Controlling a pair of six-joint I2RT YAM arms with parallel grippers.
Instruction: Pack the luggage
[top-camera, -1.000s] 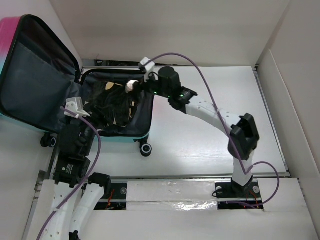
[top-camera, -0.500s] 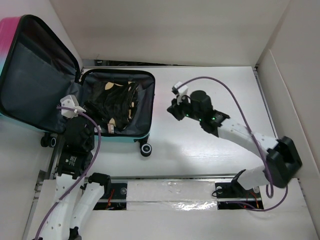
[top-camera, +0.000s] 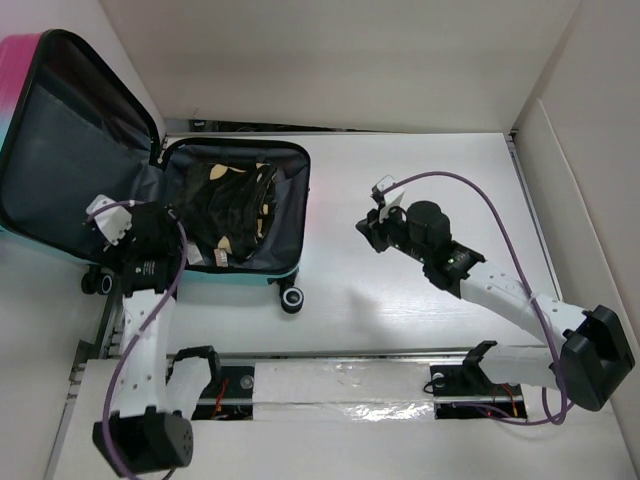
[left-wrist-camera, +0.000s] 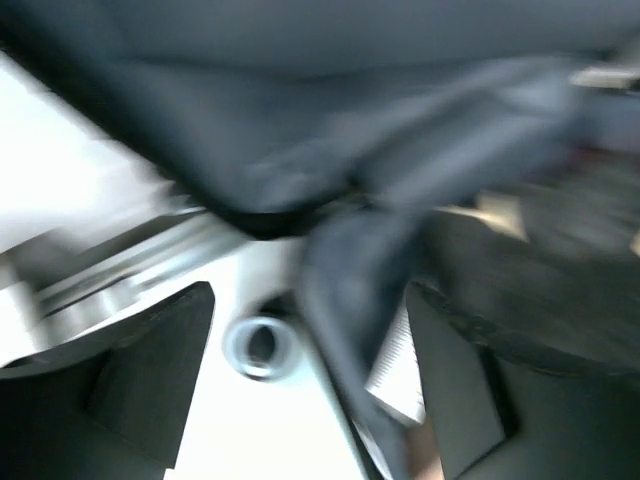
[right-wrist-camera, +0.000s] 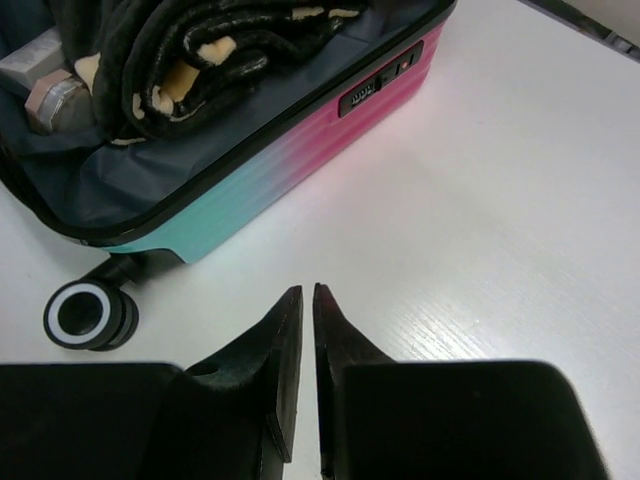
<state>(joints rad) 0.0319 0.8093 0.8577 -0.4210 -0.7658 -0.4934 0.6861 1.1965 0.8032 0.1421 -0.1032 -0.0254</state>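
Observation:
The luggage (top-camera: 70, 150) lies open at the left, its lid leaning on the left wall; its pink-to-teal shell (right-wrist-camera: 290, 165) also shows in the right wrist view. A black cloth with tan spots (top-camera: 225, 205) (right-wrist-camera: 200, 40) lies folded in the lower half. My left gripper (top-camera: 128, 232) is at the near left corner of the case, by the hinge. Its view is blurred. Its jaws stand wide apart (left-wrist-camera: 308, 300), with a dark edge of the lining (left-wrist-camera: 350, 280) running between them, not pinched. My right gripper (top-camera: 368, 228) (right-wrist-camera: 307, 292) hangs over bare table right of the case, shut on nothing.
The case's black wheels (top-camera: 291, 298) (right-wrist-camera: 85, 313) (left-wrist-camera: 257, 346) stick out at its near edge. White walls close in the table at the back and on the right (top-camera: 585, 180). A rail with foil tape (top-camera: 340, 380) runs along the near edge between the arm bases.
My right gripper has pulled out of the suitcase and moved right over the table, closing on the way. My left gripper has shifted left toward the hinge corner.

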